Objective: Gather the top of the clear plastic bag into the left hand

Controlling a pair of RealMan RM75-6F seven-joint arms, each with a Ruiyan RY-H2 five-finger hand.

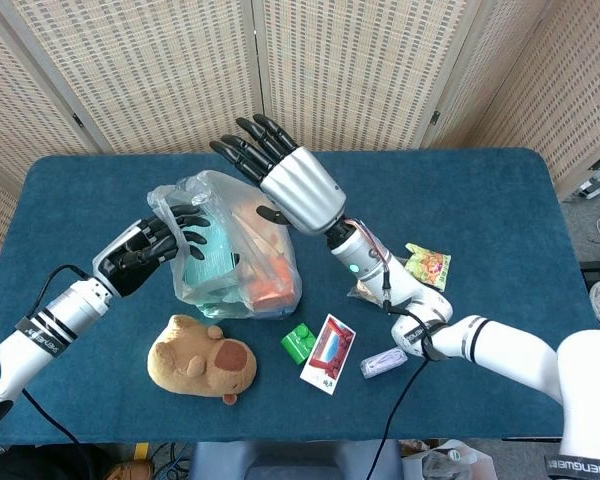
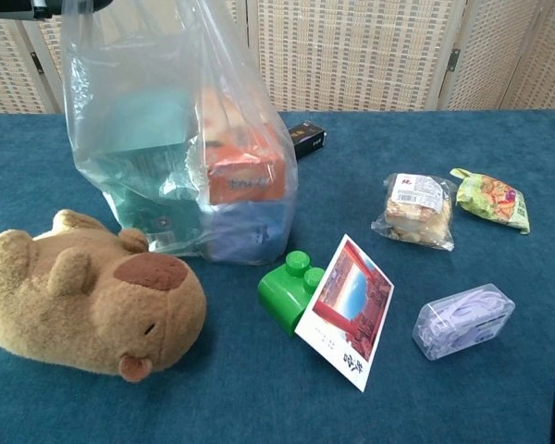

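Note:
The clear plastic bag (image 1: 242,262) stands upright left of the table's centre, with teal, orange and blue boxes inside. In the chest view the bag (image 2: 180,139) rises past the top of the frame. My left hand (image 1: 148,246) grips the bag's upper left rim, its fingers curled into the plastic. My right hand (image 1: 280,180) hovers open over the bag's upper right side, fingers spread toward the far left. I cannot tell whether it touches the plastic. The chest view shows only a dark sliver of my left hand (image 2: 37,7).
A brown plush capybara (image 1: 200,365) lies in front of the bag. A green brick (image 1: 299,343), a red card (image 1: 328,353) and a purple packet (image 1: 383,362) lie front centre. A bread pack (image 2: 414,211), a green snack pack (image 1: 425,265) and a black box (image 2: 307,139) lie beyond.

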